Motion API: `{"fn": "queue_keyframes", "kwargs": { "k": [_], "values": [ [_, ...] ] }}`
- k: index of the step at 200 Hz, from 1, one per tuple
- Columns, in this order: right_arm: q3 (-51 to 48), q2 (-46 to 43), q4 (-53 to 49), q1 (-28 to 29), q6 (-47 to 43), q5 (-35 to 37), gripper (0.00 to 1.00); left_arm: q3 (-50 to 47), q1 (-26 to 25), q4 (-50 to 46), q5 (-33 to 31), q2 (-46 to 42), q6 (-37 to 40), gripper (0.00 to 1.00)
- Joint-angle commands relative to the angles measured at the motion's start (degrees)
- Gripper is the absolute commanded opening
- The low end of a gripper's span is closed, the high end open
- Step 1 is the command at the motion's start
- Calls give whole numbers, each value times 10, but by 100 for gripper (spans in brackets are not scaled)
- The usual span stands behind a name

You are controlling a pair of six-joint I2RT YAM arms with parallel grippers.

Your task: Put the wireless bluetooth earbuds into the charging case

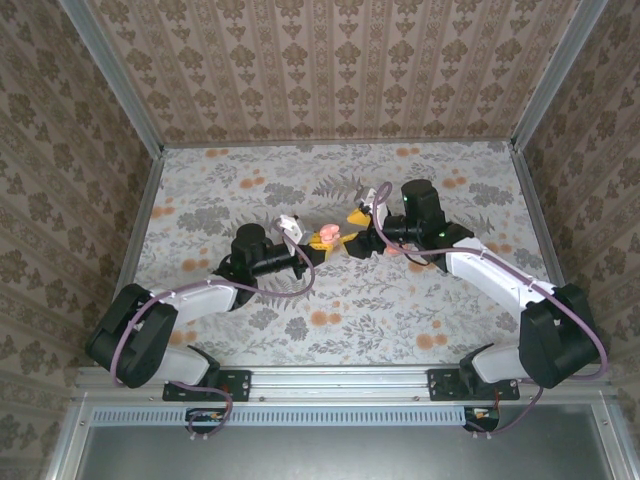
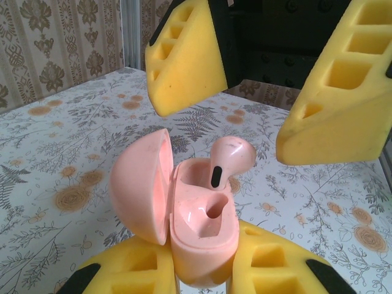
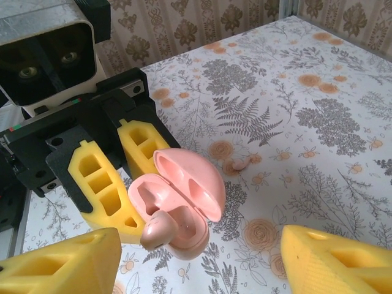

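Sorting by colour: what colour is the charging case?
Salmon pink all over. The charging case shows best in the left wrist view.

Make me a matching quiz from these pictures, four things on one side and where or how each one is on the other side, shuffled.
Column one
1. pink egg-shaped plastic charging case
2. pink earbud with the black oval patch
3. second small pink earbud
4. right gripper with yellow foam fingers

Column two
A. lying loose on the floral tablecloth
B. open, holding nothing
C. clamped in the left gripper, opened up
D. standing in the case

Pairs: 1-C, 2-D, 3-A, 4-B
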Motion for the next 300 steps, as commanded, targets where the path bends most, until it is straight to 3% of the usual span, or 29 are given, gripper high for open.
{"fn": "queue_keyframes", "kwargs": {
  "k": [1,300],
  "values": [
    [21,5,0,0,-14,13,70,8,2,14,6,-10,0,11],
    [56,33,-20,-4,-35,20,69,1,1,1,3,-35,8,11]
  ]
}}
